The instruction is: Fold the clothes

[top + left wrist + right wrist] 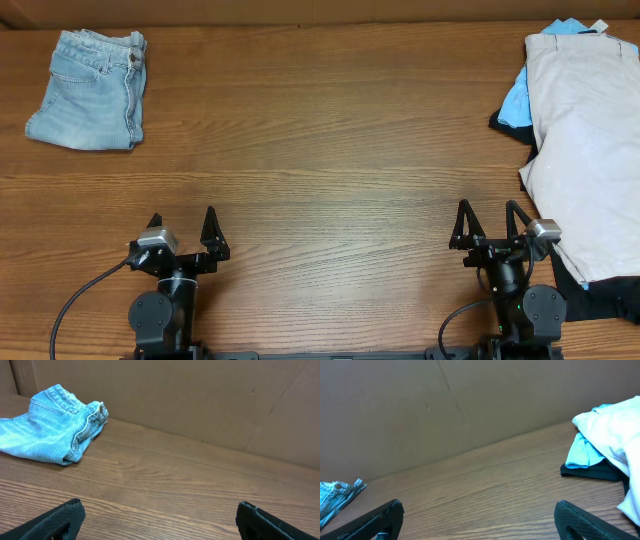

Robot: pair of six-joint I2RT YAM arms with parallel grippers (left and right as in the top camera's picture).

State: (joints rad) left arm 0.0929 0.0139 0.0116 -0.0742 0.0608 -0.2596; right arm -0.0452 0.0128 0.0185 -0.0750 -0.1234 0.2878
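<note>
A wooden bench point(320, 150) is spanning the whole scene, with a brown cardboard wall point(200, 400) standing along its far edge. At the right side a large beige garment point(585, 150) is lying spread and rumpled, reaching from the far edge down toward the near right corner. At the far left the light-blue denim shorts point(92, 88) are lying folded into a compact bundle, with the waistband showing at the far end, well apart from the other clothes. A bright-blue garment point(515, 100) is peeking out from under the left edge of the beige one, and a black garment point(610, 295) is showing beneath both. Near the front edge, the left claw point(182, 218) is sitting with its fingers spread apart, holding nothing. The right claw point(488, 210) is likewise resting with fingers parted and empty, just beside the near edge of the beige garment.
</note>
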